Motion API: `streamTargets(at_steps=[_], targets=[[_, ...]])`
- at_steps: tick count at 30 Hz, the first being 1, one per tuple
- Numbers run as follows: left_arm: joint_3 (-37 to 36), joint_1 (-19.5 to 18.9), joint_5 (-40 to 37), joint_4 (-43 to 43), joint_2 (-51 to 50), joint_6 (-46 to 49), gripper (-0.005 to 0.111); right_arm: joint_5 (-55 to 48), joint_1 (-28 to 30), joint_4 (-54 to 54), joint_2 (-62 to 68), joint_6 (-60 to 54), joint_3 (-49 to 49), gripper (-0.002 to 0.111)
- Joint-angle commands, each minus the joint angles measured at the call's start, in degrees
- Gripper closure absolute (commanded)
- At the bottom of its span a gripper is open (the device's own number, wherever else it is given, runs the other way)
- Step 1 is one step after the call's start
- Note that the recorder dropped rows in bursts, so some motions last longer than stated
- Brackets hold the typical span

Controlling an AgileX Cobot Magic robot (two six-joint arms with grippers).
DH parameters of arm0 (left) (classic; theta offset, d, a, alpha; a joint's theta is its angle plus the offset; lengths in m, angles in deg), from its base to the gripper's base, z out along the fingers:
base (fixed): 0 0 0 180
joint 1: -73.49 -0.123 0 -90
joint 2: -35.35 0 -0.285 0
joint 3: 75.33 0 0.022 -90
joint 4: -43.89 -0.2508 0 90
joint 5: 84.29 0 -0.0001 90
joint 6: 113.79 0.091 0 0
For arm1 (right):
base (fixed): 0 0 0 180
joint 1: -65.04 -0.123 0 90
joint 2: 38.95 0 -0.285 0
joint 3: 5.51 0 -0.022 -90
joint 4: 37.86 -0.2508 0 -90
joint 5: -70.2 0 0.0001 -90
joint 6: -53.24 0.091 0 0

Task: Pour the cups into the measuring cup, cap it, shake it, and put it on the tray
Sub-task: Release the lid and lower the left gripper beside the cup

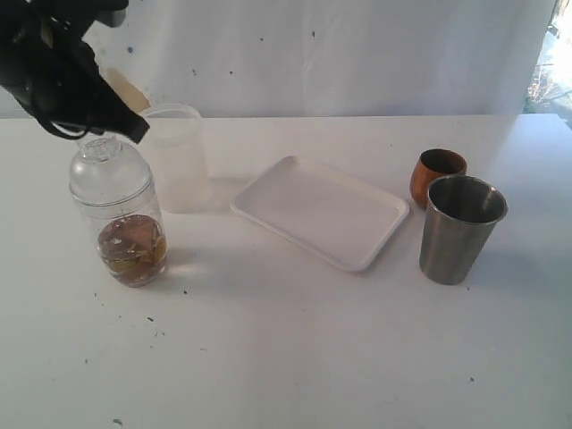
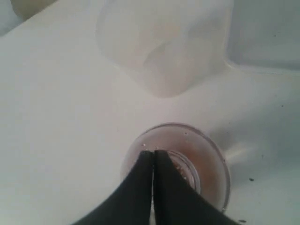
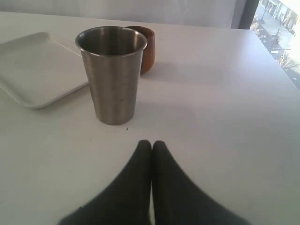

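Just above cap, closed left claw

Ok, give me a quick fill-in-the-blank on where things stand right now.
1. The measuring cup is closed by its clear dome ____.
2. It stands on the ____, not on the white tray.
3. The left gripper and right gripper are both ____.
4. The wooden cup stands beside the steel ____.
Missing: cap, table, shut, tumbler.
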State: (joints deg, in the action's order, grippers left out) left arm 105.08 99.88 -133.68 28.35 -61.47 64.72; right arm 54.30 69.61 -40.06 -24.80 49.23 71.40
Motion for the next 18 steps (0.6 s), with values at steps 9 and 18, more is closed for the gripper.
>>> streamTargets(at_steps=[9, 18], targets=[[1.64, 0.06, 3.11, 1.04, 12.44, -5.36, 0.002, 0.59, 0.27, 0.34, -0.24, 0.29, 0.31, 0.108], [-33.22, 0.06, 42.67, 7.83, 32.02, -10.50, 0.002, 0.59, 0.27, 0.34, -0.24, 0.29, 0.31, 0.108]])
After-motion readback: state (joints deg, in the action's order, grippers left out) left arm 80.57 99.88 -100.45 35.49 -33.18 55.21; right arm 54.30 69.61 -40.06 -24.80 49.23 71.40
